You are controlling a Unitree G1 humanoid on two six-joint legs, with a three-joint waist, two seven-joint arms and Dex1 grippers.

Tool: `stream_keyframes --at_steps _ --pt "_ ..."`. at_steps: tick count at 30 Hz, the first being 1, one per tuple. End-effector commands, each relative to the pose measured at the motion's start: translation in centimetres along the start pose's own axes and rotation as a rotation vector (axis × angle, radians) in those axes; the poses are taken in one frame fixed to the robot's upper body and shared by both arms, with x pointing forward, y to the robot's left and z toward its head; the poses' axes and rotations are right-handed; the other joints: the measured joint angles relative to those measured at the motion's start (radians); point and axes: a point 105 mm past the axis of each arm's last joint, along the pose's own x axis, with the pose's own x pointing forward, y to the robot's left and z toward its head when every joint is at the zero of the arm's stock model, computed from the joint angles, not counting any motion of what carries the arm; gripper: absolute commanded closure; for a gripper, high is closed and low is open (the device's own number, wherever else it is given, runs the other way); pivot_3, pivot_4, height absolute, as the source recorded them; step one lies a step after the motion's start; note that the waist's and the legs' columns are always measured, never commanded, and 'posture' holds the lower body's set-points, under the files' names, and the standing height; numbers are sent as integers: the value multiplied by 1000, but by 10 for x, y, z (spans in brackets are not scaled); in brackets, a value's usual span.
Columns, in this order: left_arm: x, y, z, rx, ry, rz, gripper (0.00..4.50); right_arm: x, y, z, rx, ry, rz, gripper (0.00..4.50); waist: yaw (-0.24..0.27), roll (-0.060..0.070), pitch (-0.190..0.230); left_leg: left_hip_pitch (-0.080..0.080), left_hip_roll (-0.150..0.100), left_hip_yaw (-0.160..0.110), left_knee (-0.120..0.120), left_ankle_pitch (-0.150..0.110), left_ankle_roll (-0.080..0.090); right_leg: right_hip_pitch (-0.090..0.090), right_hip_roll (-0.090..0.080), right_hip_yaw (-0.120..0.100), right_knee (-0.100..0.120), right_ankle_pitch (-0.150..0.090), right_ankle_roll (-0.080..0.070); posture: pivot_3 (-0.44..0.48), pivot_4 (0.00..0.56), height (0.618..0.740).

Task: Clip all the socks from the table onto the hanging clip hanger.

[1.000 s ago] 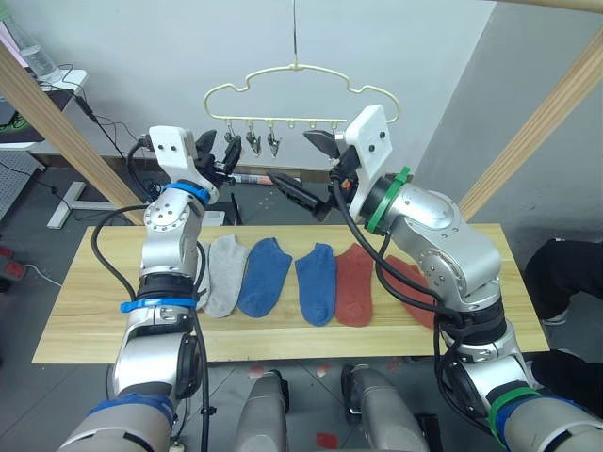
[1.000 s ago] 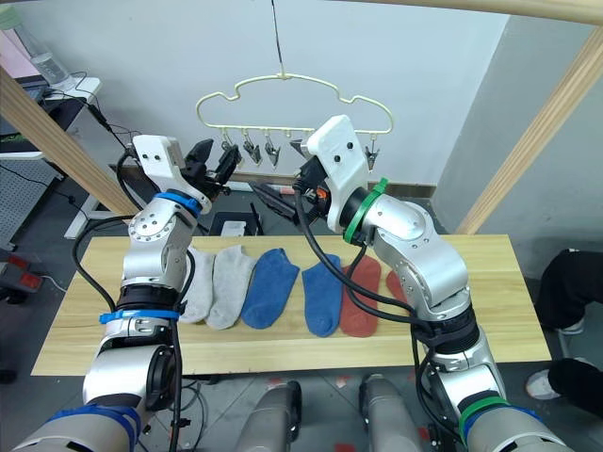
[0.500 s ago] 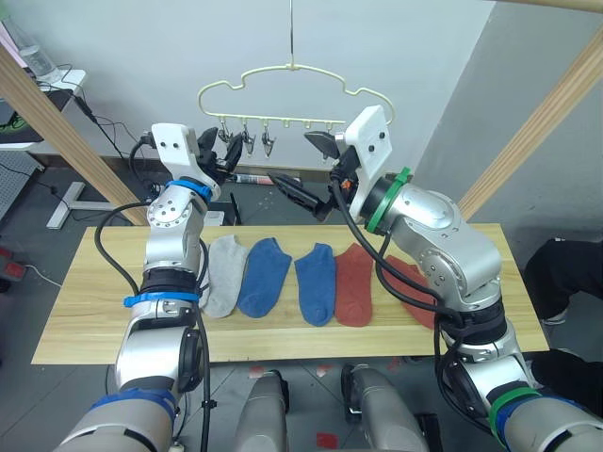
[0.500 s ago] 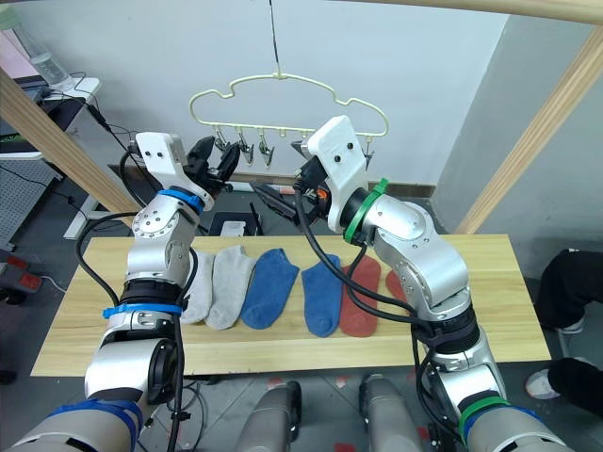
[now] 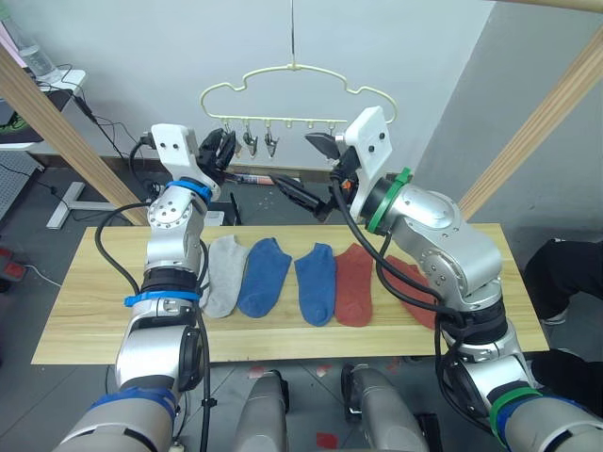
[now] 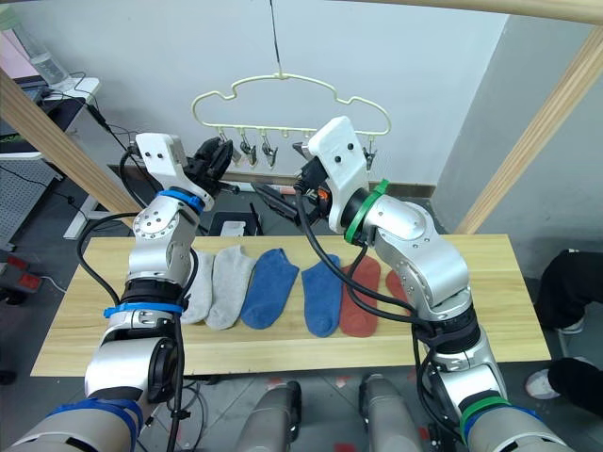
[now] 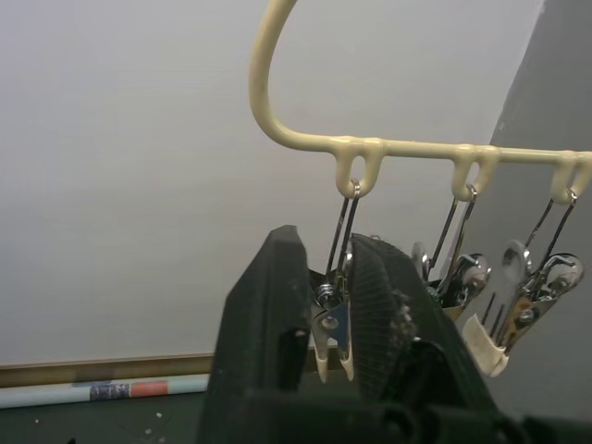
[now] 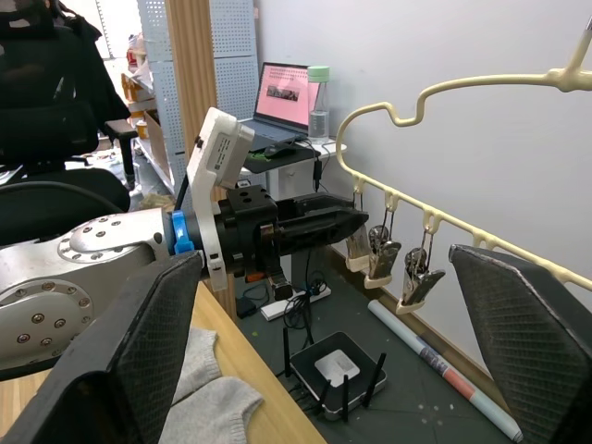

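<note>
No socks (image 5: 264, 276) hung — all lie mid-frame; left gripper (image 7: 328, 305) pinches the hanger's (image 5: 294, 80) end clip (image 7: 331, 319), right gripper (image 8: 333, 347) splayed empty.

A long light-wood plank bench (image 5: 85, 311) is seen, its grain running lengthwise. Six socks are laid flat in a row across its middle, toes toward the near edge. From the left end: a light grey sock (image 6: 197, 292), largely hidden behind the arm, a second grey sock (image 5: 222, 273) touching it, a blue sock (image 5: 263, 276), another blue sock (image 5: 315, 282), a rust-red sock (image 5: 355, 283), and a second rust-red sock (image 5: 411, 288), partly covered. Both ends of the bench are left bare
</note>
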Motion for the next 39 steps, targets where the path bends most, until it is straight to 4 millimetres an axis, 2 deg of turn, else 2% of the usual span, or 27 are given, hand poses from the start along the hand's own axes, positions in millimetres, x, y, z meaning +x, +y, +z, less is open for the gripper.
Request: stream_keyframes --at_steps 1,3,11,15,17,20,24,26,28,31,35,39 --pt "5 2 21 32 -66 -6 4362 -2 5 18 -29 -66 8 0 0 0 0 0 0 0 0 0 0 0 0 0 0 0 0 -26 269 740" --pt "5 2 22 35 -67 -7 4491 -2 5 18 -28 -65 8 0 0 0 0 0 0 0 0 0 0 0 0 0 0 0 0 -26 269 740" --pt "5 4 21 54 -47 -3 4491 -3 3 14 -33 -54 3 0 0 0 0 0 0 0 0 0 0 0 0 0 0 0 0 -21 272 740" --pt "-1 1 10 12 65 -70 4491 -29 -11 -28 -78 126 -1 0 3 0 0 0 -1 -1 0 0 0 1 0 -1 0 0 1 -25 277 740" --pt "-11 0 0 30 168 -142 4491 -52 -25 -59 -99 252 -11 0 0 0 0 0 -1 0 0 0 0 1 -1 0 -1 -1 1 -28 279 740" --pt "-32 -5 -13 -64 358 -254 4491 -88 -46 -101 -63 423 -38 0 -6 0 0 1 -1 1 0 0 0 1 -1 1 -1 -1 1 -30 281 740" --pt "-55 -19 -10 -231 515 -394 4491 -122 -60 -144 23 565 -53 0 -34 0 0 5 1 3 0 0 0 1 2 4 2 -1 1 -26 285 740" --pt "-66 -26 -5 -377 603 -456 4491 -139 -67 -169 43 645 -74 0 -42 0 0 6 3 3 0 0 1 2 5 4 2 -1 1 -17 284 740" --pt "-73 -30 -1 -472 657 -491 4491 -149 -70 -183 53 693 -80 0 -48 0 0 7 4 3 0 1 2 2 5 5 3 -1 1 -17 285 740" --pt "-78 -32 3 -522 689 -506 4491 -153 -72 -190 74 711 -78 0 -53 0 0 8 4 4 -1 1 2 2 6 6 3 -1 1 -17 285 740" --pt "-89 -50 20 -813 751 -616 4491 -160 -74 -215 108 804 -69 0 -52 0 0 7 4 4 -1 1 2 2 6 6 2 -1 1 -17 280 740" --pt "-96 -59 33 -911 766 -689 4491 -164 -85 -233 114 858 -117 0 -47 0 0 5 3 4 -1 1 2 1 5 5 1 -1 1 -10 279 740"
